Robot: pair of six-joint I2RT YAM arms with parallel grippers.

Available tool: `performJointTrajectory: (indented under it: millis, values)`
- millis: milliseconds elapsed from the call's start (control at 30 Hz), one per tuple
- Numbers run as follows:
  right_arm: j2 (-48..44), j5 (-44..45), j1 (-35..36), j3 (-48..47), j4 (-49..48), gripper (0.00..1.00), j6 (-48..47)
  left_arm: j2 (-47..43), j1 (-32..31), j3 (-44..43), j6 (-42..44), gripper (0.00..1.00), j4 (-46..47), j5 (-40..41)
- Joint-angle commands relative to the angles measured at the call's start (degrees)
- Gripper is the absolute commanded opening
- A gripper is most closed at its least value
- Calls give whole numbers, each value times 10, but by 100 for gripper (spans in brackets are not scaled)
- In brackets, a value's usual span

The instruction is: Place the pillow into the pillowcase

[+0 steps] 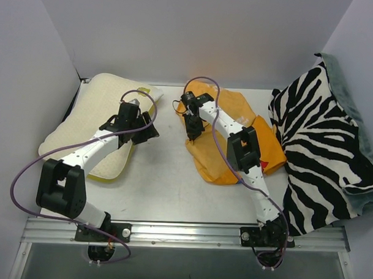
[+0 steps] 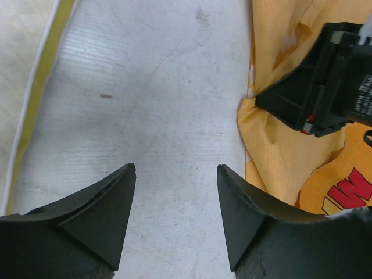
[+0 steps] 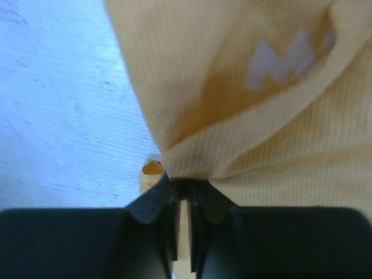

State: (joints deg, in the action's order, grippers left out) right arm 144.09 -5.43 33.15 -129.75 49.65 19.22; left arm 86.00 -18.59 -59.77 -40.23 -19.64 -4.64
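The cream pillow (image 1: 95,112) with its yellow-green trim lies flat at the table's left; its edge (image 2: 23,70) shows in the left wrist view. The orange pillowcase (image 1: 235,138) lies crumpled in the middle. My right gripper (image 1: 191,132) sits at the case's left edge, and in the right wrist view it (image 3: 186,185) is shut on a bunched fold of the orange pillowcase (image 3: 244,87). My left gripper (image 1: 149,127) hovers over bare table between the pillow and the case. It (image 2: 176,167) stands open with nothing between its fingers. The pillowcase (image 2: 279,157) lies just to its right.
A black-and-white zebra-striped cushion (image 1: 321,150) leans against the right wall, over a grey-green cloth (image 1: 353,115). The right arm's black housing (image 2: 322,87) hangs over the case in the left wrist view. A metal rail (image 1: 183,232) runs along the near edge.
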Motion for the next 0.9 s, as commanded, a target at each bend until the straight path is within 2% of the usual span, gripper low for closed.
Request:
performJointTrajectory:
  millis: [0,100,133,233,367,500,600,700,867]
  values:
    - [-14,-39,0,-3,30,0,8,-36,17,7,-3,66,-14,13]
    - [-92,-125,1,15,8,0,25,-45,18,18,-2,59,-14,3]
    - [-153,-142,0,49,-7,0,44,-46,18,25,0,58,-7,-4]
    - [-250,-168,-13,126,-53,0,65,-41,3,22,15,56,6,-6]
    - [-302,-188,-68,217,-91,0,91,-1,-19,-3,28,49,16,3]
    - [-287,-186,-131,252,-106,0,86,71,-37,-38,32,42,20,9]
    - [-233,-204,-151,227,-107,0,92,117,-56,-71,32,41,26,9]
    - [-175,-201,-162,212,-106,0,95,159,-77,-97,26,46,45,-6]
    - [-151,-183,-172,232,-104,0,100,223,-110,-134,24,59,70,-38]
